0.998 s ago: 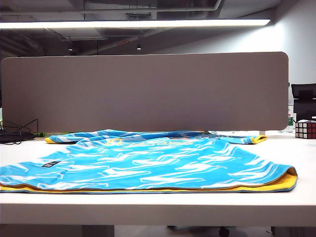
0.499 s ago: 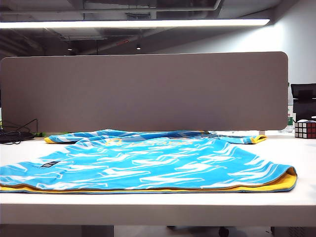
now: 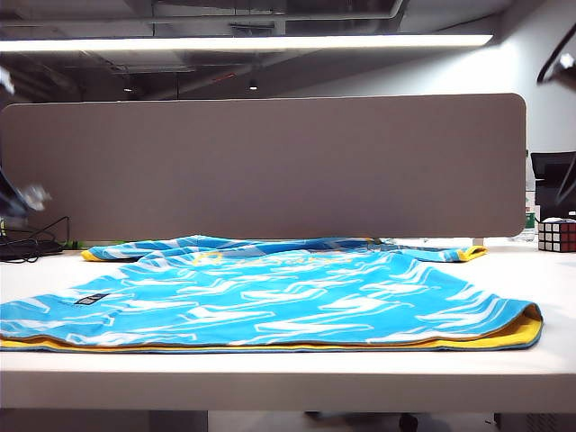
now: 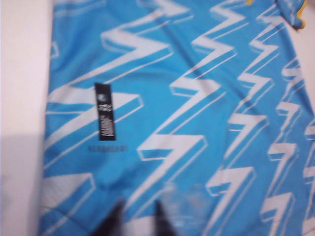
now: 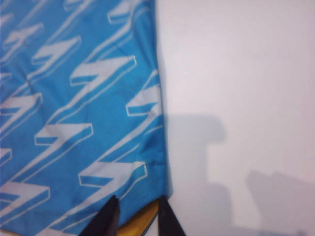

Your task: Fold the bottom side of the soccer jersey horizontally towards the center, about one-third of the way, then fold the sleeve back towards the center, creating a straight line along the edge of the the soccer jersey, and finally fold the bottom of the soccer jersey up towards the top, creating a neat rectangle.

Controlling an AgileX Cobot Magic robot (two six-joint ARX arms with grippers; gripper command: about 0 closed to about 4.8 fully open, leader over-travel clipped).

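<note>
The soccer jersey (image 3: 270, 301) lies flat on the white table, sky-blue with white lightning bolts. The bottom of the soccer jersey (image 3: 270, 345), with its yellow band, runs along the table's front edge. Yellow sleeve cuffs (image 3: 90, 255) (image 3: 472, 254) lie at the back. My left gripper (image 4: 137, 214) hovers open over the jersey (image 4: 187, 123), near its black label (image 4: 105, 110), holding nothing. My right gripper (image 5: 137, 209) hovers open over the jersey's corner (image 5: 74, 123), where the yellow hem (image 5: 142, 220) shows between the tips. In the exterior view only blurred bits of the arms show.
A grey partition (image 3: 270, 166) stands behind the table. A Rubik's cube (image 3: 556, 236) sits at the back right and black cables (image 3: 27, 245) at the back left. Bare white tabletop (image 5: 236, 73) lies beside the jersey's corner.
Blurred parts of both arms have entered the exterior view, at the left edge and the top right corner. The jersey has not moved.
</note>
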